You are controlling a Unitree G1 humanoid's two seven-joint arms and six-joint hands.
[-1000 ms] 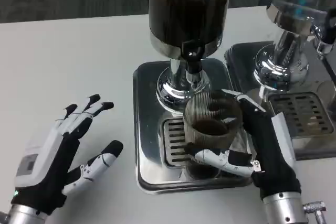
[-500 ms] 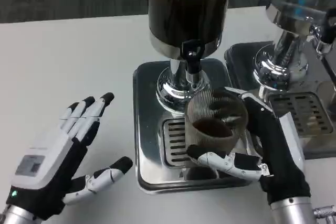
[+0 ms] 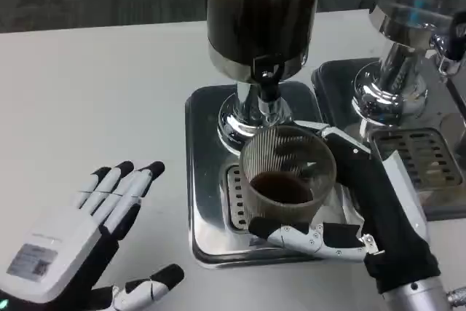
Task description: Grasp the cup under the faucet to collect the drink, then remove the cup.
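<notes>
Head view shows my right hand (image 3: 378,216) wrapped around the ribbed clear cup (image 3: 286,174), thumb across its base at 6 o'clock, fingers behind. My left hand (image 3: 80,253) hovers open and empty at 8 o'clock. The cup sits over the slotted steel drip tray (image 3: 211,180), just below the black faucet (image 3: 268,81) at 12 o'clock. Dark drink lies inside, so collecting looks done; removal remains. I think it's lifted slightly, but can't confirm.
</notes>
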